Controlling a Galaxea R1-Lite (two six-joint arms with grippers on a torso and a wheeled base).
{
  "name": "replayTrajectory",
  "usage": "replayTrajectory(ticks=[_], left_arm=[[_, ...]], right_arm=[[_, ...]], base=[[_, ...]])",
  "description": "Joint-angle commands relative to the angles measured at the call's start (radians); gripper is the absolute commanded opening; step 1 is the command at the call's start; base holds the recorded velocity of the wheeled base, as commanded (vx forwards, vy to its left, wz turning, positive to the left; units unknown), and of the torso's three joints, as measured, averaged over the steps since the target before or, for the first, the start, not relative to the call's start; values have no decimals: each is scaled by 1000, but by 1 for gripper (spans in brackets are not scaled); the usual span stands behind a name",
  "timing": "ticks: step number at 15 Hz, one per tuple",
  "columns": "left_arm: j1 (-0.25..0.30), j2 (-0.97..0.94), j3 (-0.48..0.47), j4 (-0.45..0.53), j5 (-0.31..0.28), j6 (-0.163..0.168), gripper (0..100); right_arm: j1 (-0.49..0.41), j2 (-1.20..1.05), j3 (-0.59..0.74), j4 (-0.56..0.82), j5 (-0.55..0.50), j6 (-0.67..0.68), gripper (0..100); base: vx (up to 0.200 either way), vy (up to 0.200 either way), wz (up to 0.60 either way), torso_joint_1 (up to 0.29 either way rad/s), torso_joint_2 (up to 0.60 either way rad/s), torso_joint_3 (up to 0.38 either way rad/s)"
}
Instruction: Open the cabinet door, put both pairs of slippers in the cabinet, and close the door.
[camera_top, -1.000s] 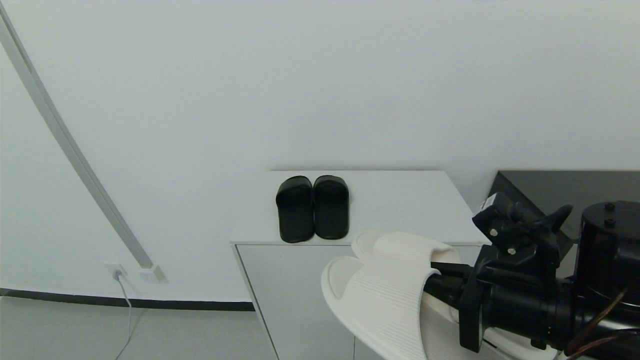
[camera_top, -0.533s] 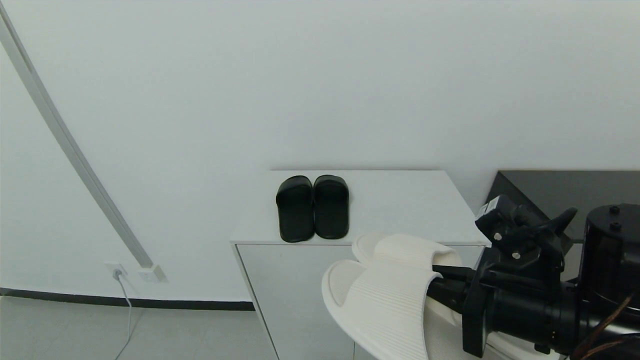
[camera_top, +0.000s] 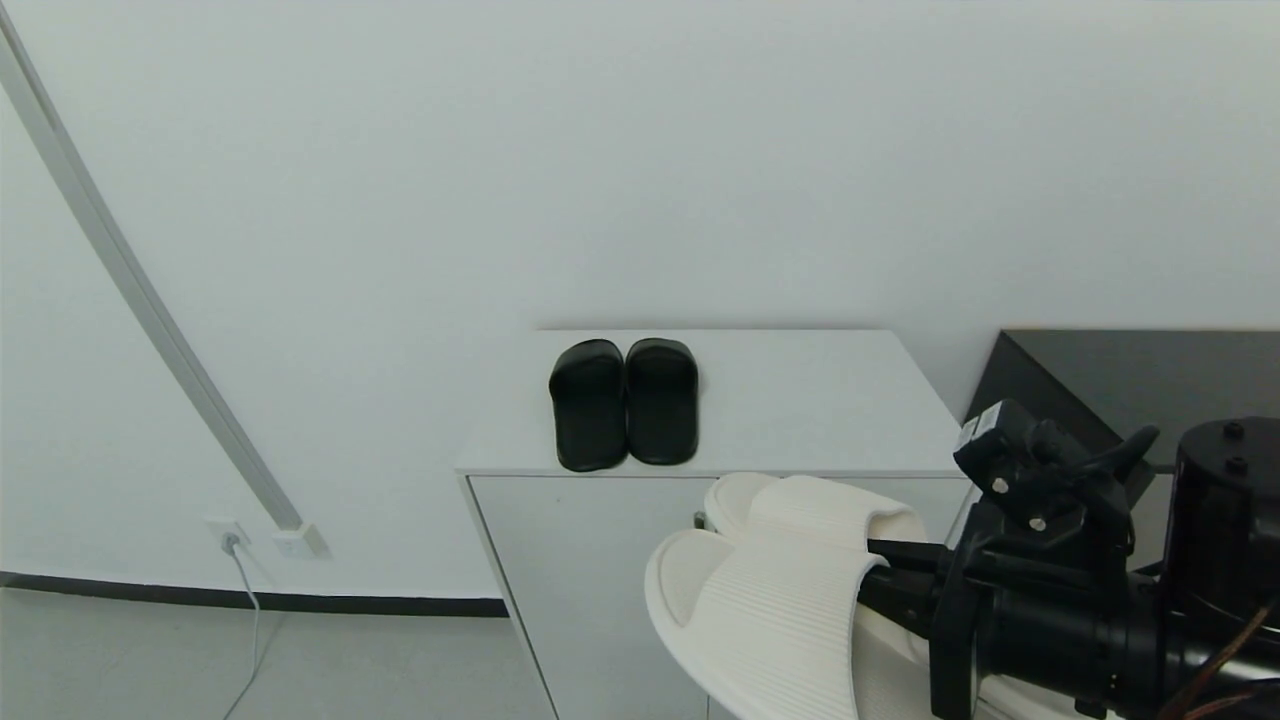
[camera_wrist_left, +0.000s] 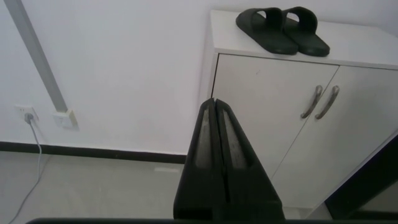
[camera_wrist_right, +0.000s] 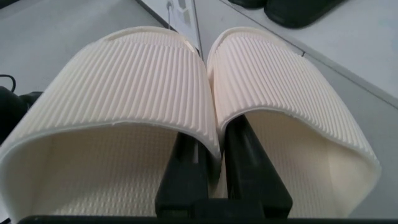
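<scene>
A pair of black slippers (camera_top: 624, 402) (camera_wrist_left: 283, 29) lies side by side on top of the white cabinet (camera_top: 800, 400) (camera_wrist_left: 373, 46). Its two doors (camera_wrist_left: 273, 118) are closed, with two metal handles (camera_wrist_left: 321, 102) at the middle seam. My right gripper (camera_top: 880, 580) (camera_wrist_right: 211, 155) hangs in front of the cabinet's right door, shut on a pair of white ribbed slippers (camera_top: 770, 580) (camera_wrist_right: 205, 93), one finger inside each strap, pinching their inner walls together. My left gripper (camera_wrist_left: 216, 134) is shut with nothing in it, lower down and left of the cabinet front.
A dark table (camera_top: 1130, 375) stands right of the cabinet. A grey conduit (camera_top: 130, 290) runs down the wall to a socket (camera_top: 228, 535) with a cable (camera_top: 245, 640). Bare floor (camera_wrist_left: 81, 186) lies left of the cabinet.
The head view has shifted slightly, so the cabinet top sits a little higher in the picture. The right gripper with the white slippers has stayed at about the same height.
</scene>
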Motion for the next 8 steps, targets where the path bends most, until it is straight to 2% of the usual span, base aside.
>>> replayTrajectory(ticks=[1,3,4,8], left_arm=[[1,0,0,0,-1,0,0],[1,0,0,0,-1,0,0],[1,0,0,0,-1,0,100],[1,0,0,0,-1,0,100]], right_arm=[[1,0,1,0,0,0,0],[2,-3,1,0,0,0,0],[4,-3,1,0,0,0,0],[12,-9,0,0,-3,0,0]], base=[[0,0,0,-149,359,193],[0,0,0,-166,376,207],[0,0,0,-173,398,227],[0,0,0,-215,489,276]])
